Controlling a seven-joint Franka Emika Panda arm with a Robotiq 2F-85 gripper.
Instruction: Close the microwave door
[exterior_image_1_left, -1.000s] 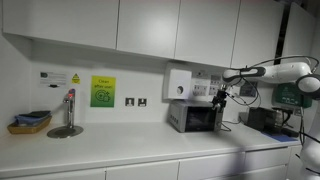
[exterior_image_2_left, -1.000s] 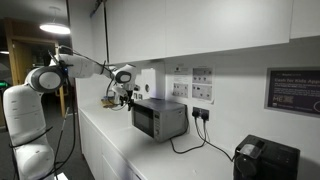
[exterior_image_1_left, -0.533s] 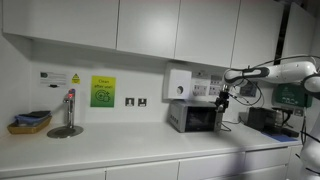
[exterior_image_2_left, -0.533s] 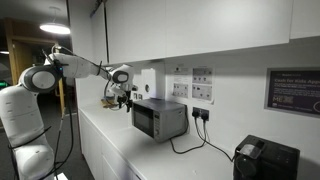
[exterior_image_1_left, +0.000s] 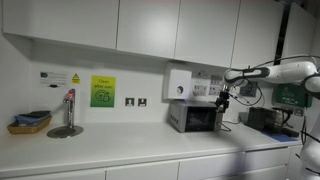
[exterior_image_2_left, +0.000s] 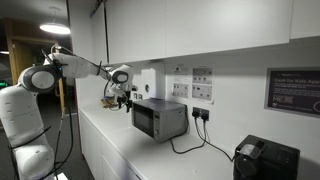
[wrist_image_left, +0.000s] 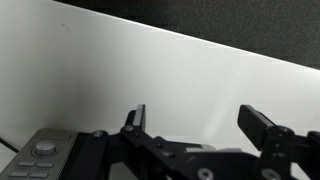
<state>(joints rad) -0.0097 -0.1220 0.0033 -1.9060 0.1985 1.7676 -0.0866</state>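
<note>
Wrist view of hand wide, empty; in an exterior view, white countertop, cabinets, microwave.

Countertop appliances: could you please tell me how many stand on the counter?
2: the microwave, mid-counter, and a dark appliance further along the counter. Others may sit out of frame.

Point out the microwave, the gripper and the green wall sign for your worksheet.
microwave (exterior_image_1_left: 193, 119), in an exterior view, on its dark glass front.
gripper (wrist_image_left: 192, 112), in the wrist view, midway between its open fingertips.
green wall sign (exterior_image_1_left: 103, 92), in an exterior view, on the middle of the sign.
</note>
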